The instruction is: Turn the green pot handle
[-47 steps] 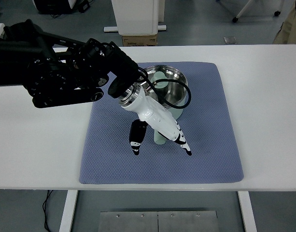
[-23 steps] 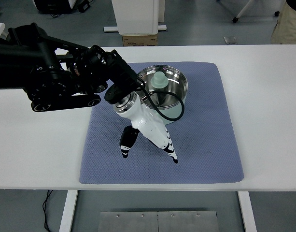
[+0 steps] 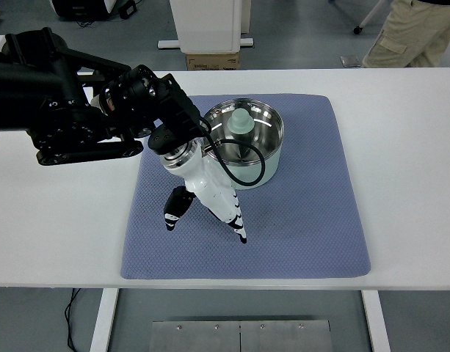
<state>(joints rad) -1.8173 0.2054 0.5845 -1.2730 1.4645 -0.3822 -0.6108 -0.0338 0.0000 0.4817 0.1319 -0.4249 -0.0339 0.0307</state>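
Shiny metal pot (image 3: 265, 136), textured cloth mat (image 3: 305, 220)

Pale green pot (image 3: 244, 143), blue mat (image 3: 305, 213)

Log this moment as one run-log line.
left hand: open, over blue mat, beside pot | round green pot with steel interior: upright on mat | right hand: not in view
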